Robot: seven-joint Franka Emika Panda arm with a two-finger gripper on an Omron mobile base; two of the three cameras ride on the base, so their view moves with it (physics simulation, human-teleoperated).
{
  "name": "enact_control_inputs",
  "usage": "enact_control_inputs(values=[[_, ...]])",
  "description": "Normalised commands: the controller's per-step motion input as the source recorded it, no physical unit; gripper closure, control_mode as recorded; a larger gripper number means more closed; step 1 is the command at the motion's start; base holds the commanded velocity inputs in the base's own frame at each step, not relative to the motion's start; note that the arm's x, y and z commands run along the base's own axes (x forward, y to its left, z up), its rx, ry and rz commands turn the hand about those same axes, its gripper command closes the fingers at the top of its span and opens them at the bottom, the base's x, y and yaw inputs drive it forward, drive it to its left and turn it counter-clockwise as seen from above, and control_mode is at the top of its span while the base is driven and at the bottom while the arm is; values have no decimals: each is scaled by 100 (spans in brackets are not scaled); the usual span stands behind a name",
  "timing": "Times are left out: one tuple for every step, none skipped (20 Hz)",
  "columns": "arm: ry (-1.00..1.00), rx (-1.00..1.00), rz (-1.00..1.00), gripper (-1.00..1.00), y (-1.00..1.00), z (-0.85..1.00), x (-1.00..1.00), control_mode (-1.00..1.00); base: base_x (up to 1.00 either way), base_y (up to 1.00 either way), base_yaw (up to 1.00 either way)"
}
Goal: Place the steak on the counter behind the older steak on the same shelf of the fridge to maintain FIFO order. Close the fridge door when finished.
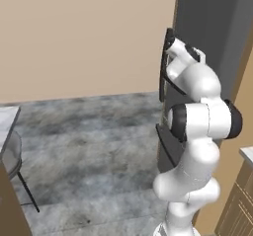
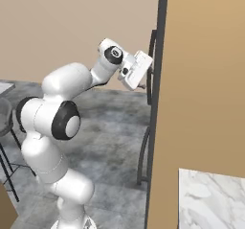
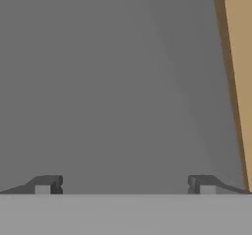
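Note:
The fridge door (image 1: 210, 27) is a flat dark grey panel standing shut, with its long black handle (image 1: 164, 64) along the left edge. My gripper (image 2: 144, 81) is raised to the upper part of that handle (image 2: 152, 62), right against the door. In the hand view the gripper (image 3: 125, 185) is open, its fingertips (image 3: 47, 183) set wide apart with nothing between them, facing the bare grey door (image 3: 113, 81). A corner of the marbled counter (image 2: 210, 199) lies at the lower right. The steak is out of view.
The fridge's light wood side panel (image 2: 206, 79) rises close on the right. A stool (image 1: 12, 156) and a table edge (image 1: 7, 116) stand at the left. Open grey marbled floor (image 1: 94, 141) stretches in front of the fridge, up to a beige wall (image 1: 79, 37).

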Motion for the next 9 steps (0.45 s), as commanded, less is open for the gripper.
enact_control_inputs(values=[[-34,0,-26,-100,-60,-99,-100,-100,0,0,0],[-34,0,-26,-100,-56,-100,-100,-100,0,0,0],[-31,0,-26,-100,-45,-100,-100,-100,0,0,0],[-31,0,-26,-100,-37,-100,-100,-100,0,0,0],[-31,0,-25,-100,-19,-100,-100,-100,0,0,0],[-29,0,-23,-100,-13,-95,-100,-100,0,0,0],[-29,0,-21,-100,0,-90,-100,-100,0,0,0],[-27,0,-19,-100,0,-84,-100,-100,0,0,0],[-25,0,-19,-100,0,-77,-100,-100,0,0,0]])
